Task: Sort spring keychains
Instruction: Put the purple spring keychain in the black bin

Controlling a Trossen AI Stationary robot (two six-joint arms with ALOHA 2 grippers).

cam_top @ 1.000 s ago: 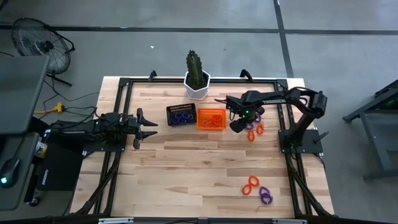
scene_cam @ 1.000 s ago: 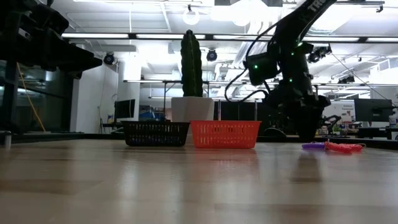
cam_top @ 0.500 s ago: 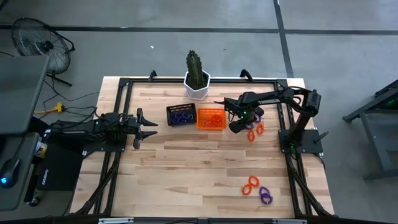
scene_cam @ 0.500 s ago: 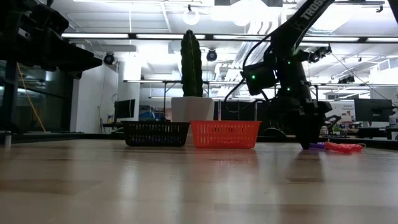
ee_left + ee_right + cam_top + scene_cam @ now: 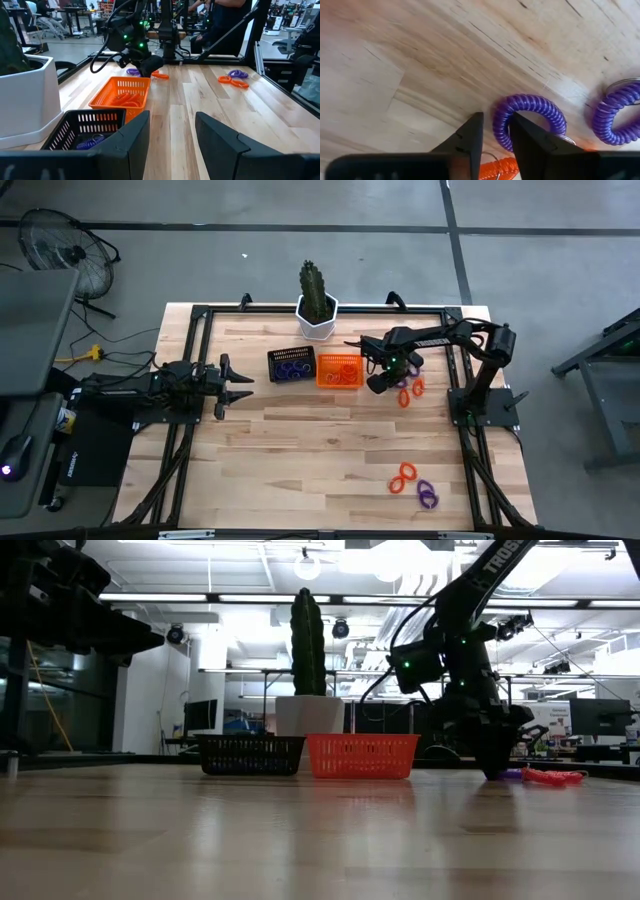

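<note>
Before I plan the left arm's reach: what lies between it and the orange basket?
In the high view, only the black basket sits between the left end effector and the orange basket.

The table (image 5: 300, 450) is of pale wood planks with a visible grain and a slight sheen. The spring keychains (image 5: 530, 120) are coiled glossy plastic, purple and orange. The two baskets, orange (image 5: 122, 92) and black (image 5: 85, 131), are a plastic mesh. The cactus pot (image 5: 27, 100) looks smooth, matt white.
</note>
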